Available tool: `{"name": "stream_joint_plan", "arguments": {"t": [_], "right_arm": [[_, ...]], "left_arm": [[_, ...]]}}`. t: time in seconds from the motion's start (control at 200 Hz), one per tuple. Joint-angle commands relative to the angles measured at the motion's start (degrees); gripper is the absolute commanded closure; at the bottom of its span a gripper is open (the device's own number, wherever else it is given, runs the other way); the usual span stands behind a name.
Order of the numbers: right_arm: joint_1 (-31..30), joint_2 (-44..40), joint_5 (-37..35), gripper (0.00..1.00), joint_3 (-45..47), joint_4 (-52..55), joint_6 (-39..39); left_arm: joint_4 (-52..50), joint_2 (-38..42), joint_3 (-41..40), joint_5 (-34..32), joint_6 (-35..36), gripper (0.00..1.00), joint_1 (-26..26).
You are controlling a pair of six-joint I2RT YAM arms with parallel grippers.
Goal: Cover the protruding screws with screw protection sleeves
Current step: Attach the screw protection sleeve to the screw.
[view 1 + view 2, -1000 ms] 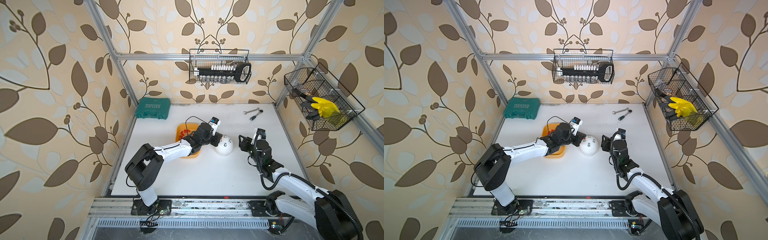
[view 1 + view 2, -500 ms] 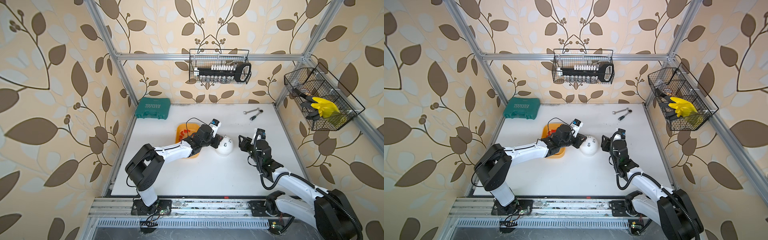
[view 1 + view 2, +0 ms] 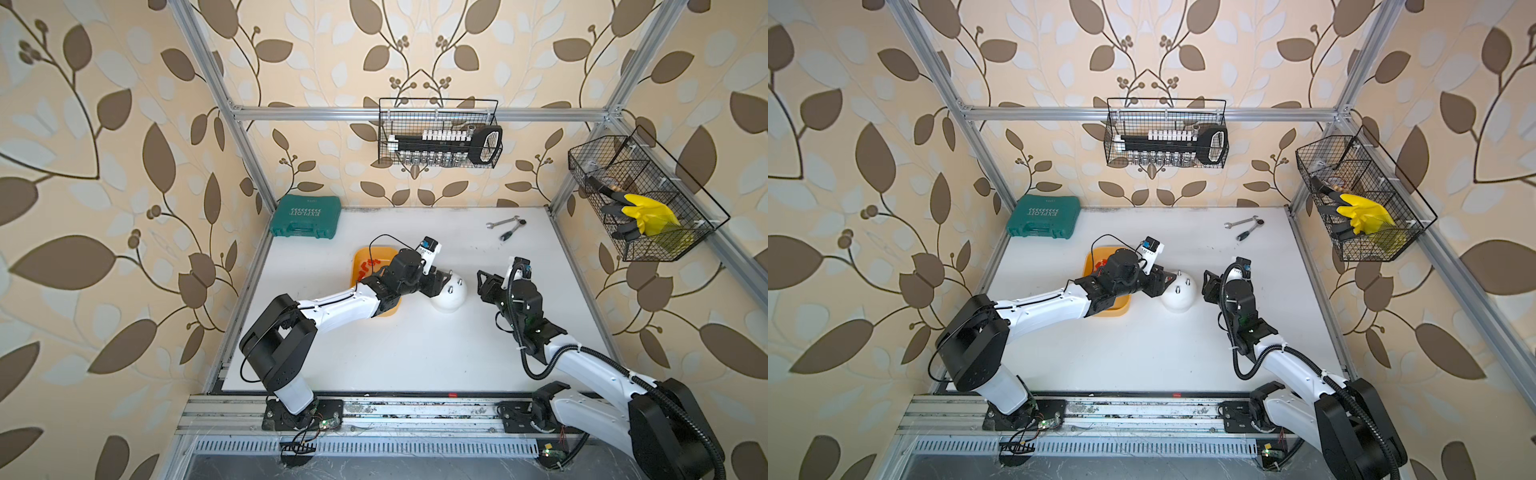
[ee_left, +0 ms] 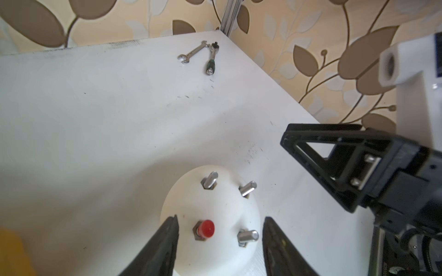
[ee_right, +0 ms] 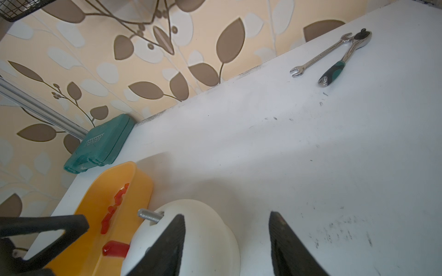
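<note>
A teal tool case [image 3: 305, 217] lies in the far left corner of the table [image 3: 415, 353], against the wall. An orange-yellow tray [image 3: 374, 251] sits near the middle. Towards the far right corner lie a silver spanner [image 3: 502, 222] and a green-handled ratchet [image 3: 512, 230], heads together. A wire basket [image 3: 386, 153] on the back wall holds a black socket rail [image 3: 436, 141]. A second basket [image 3: 665, 249] on the right wall holds yellow gloves [image 3: 648, 212].

White "EXPLOIT" lettering, upside down, on the lid of the green case [image 3: 304, 217]
</note>
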State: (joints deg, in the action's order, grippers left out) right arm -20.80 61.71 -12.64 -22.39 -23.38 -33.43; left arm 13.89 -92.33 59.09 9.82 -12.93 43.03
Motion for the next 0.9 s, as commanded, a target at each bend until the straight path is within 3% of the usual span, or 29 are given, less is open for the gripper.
{"name": "stream_joint_plan", "arguments": {"t": [0.0,0.535,0.8,0.895], "right_arm": [[-0.30,1.03,0.31,0.42,-1.41,-0.62,0.09],[-0.90,3.29,0.73,0.43,-1.96,-1.59,0.72],[-1.29,0.28,1.84,0.42,-4.19,1.91,2.65],[-1.35,-1.51,4.19,0.42,-7.47,5.52,4.45]], "left_arm": [[1.75,2.34,-0.82,0.87,-4.33,0.41,-2.15],[2.00,-6.98,0.07,4.55,-3.47,0.40,-2.94],[-0.55,2.39,-0.31,3.15,-1.10,0.38,-2.90],[-4.92,6.64,1.87,0.70,0.52,0.28,-3.20]]}}
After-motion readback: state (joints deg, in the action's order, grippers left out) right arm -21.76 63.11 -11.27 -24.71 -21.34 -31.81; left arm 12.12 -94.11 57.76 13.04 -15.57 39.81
